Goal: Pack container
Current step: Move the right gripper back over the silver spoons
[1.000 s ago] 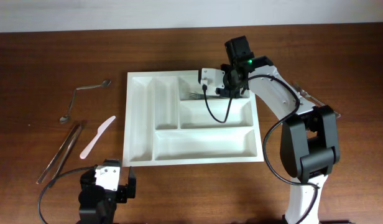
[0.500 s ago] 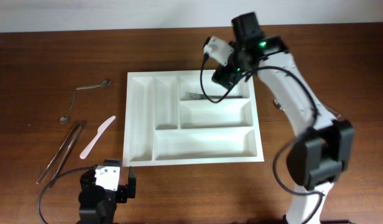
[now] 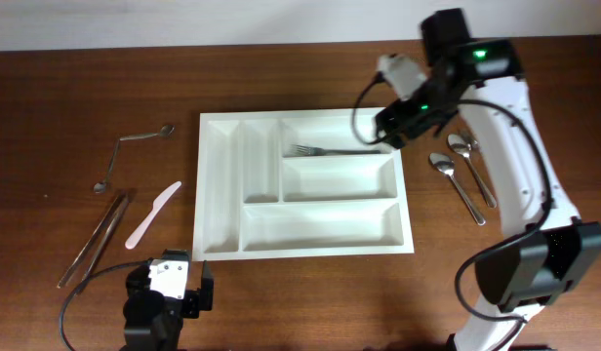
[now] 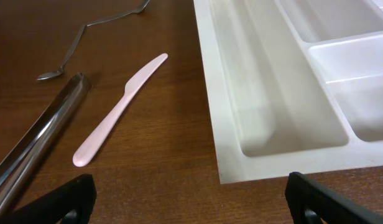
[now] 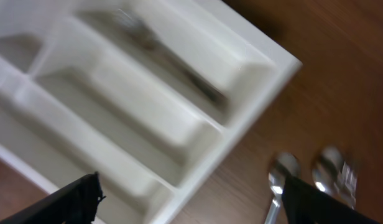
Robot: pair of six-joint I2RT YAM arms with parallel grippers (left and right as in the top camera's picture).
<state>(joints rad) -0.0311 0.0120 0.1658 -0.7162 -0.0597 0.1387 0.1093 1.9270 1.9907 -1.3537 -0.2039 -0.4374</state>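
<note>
The white container (image 3: 320,226) sits mid-table, with 1 fork (image 3: 330,151) lying in its short compartment at 1 o'clock. The right gripper (image 3: 396,127) hovers over the container's 2 o'clock corner, fingers spread and empty. The left gripper (image 4: 191,205), at 7 o'clock, is likewise spread and empty.

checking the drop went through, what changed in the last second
The right pincer let go of the silver metal fork, lifted out of the large white plastic cutlery tray and swung right, toward the two metal spoons. The fork lies in the tray's upper short compartment. The left pincer, pink plastic knife, metal tongs and bent spoon have not moved.
</note>
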